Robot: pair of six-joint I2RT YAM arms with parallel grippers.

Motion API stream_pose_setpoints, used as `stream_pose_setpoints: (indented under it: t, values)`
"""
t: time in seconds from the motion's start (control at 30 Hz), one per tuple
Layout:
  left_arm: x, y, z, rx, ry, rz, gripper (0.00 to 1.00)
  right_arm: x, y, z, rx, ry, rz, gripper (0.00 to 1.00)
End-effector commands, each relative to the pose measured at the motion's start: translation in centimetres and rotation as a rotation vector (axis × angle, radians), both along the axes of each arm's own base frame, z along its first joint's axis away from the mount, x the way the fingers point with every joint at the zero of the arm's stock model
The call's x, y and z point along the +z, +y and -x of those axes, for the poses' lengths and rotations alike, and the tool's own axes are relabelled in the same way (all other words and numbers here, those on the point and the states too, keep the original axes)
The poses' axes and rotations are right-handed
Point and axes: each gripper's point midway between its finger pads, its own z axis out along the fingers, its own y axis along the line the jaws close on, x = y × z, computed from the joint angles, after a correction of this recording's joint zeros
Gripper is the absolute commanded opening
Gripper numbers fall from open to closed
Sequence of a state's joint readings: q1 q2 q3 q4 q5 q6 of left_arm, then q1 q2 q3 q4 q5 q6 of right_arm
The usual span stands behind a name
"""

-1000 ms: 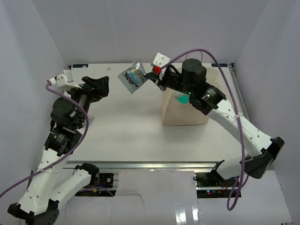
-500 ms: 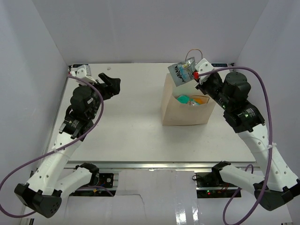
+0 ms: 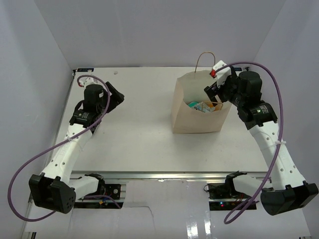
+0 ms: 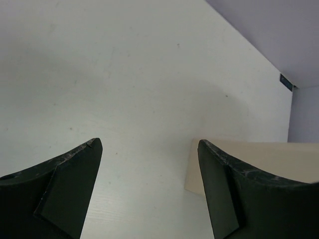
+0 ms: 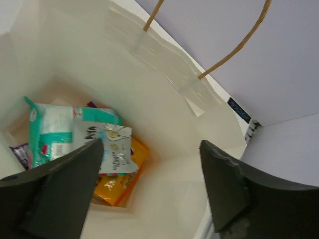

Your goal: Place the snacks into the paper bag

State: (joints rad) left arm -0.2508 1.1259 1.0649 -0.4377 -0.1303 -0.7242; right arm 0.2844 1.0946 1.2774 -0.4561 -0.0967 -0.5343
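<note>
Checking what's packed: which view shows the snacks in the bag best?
Right wrist: it looks down into the paper bag at the snacks. The top view shows only a glimpse; the left wrist shows just the bag's outer wall.

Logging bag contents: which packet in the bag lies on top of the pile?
The silvery-white packet. It overlaps both the teal packet and the orange one, while the purple packet only peeks out low against the paper bag wall.

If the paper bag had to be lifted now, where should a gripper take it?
Probably the twisted loop handle on the far wall of the paper bag, from above: it stands upright clear of the open rim and is thin, while the bag's walls are broad.
</note>
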Motion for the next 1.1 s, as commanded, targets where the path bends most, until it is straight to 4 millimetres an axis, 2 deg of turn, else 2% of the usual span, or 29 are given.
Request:
stream_pose_setpoints:
  t: [0.0,0.03,0.1,0.13,0.2,0.23,0.27,0.3,0.4,0.43,0.6,0.7,0.73,0.83,0.87,0.97,1.07]
  values:
    - [-1.7,2.5,1.2,0.109,0.131,0.048,0.88,5.5,0.5,-0.3,0.047,-0.090,-0.110,0.90]
    - [-2.2,3.3,1.3,0.140,0.153,0.047,0.88,6.2,1.3,0.1,0.109,-0.096,-0.130,0.93]
    - [-3.5,5.1,1.9,0.205,0.201,0.042,0.88,7.1,1.6,0.0,0.156,-0.108,-0.141,0.96]
    - [-4.6,7.0,2.5,0.270,0.248,0.028,0.88,8.0,2.3,0.4,0.208,-0.119,-0.160,0.96]
    - [-6.4,9.1,3.5,0.343,0.309,0.015,0.88,8.0,2.4,-0.1,0.228,-0.098,-0.190,0.96]
    - [-7.4,11.6,4.3,0.428,0.347,0.009,0.89,8.2,2.8,0.1,0.252,-0.083,-0.220,0.96]
    - [-7.9,12.6,4.6,0.466,0.362,0.002,0.89,7.8,2.7,-0.4,0.250,-0.064,-0.233,0.96]
    - [-9.3,14.1,5.4,0.520,0.400,0.000,0.89,7.7,2.6,-0.5,0.250,-0.055,-0.244,0.96]
    - [-11.4,16.2,6.0,0.568,0.441,0.009,0.90,7.1,2.4,-0.9,0.255,-0.041,-0.275,0.96]
    - [-12.7,16.3,6.0,0.564,0.469,0.022,0.90,6.8,2.5,-1.0,0.259,-0.031,-0.286,0.96]
    - [-14.4,18.0,5.0,0.598,0.495,0.032,0.90,6.1,2.1,-1.4,0.257,-0.007,-0.314,0.96]
    - [-16.3,18.8,4.7,0.646,0.544,0.048,0.87,5.8,2.0,-1.4,0.253,0.004,-0.328,0.96]
    - [-17.5,18.9,4.6,0.654,0.579,0.063,0.87,5.8,2.0,-1.4,0.251,0.005,-0.330,0.96]
    - [-18.9,19.3,3.4,0.679,0.577,0.132,0.85,5.8,1.8,-1.3,0.244,0.004,-0.333,0.96]
    - [-19.9,19.3,3.1,0.678,0.597,0.144,0.84,5.9,1.6,-1.3,0.240,0.002,-0.332,0.96]
    - [-20.2,19.7,1.4,0.677,0.575,0.184,0.79,6.2,1.3,-1.2,0.232,-0.007,-0.332,0.96]
    - [-21.0,20.3,0.8,0.684,0.586,0.174,0.72,6.3,1.1,-1.0,0.230,-0.011,-0.332,0.96]
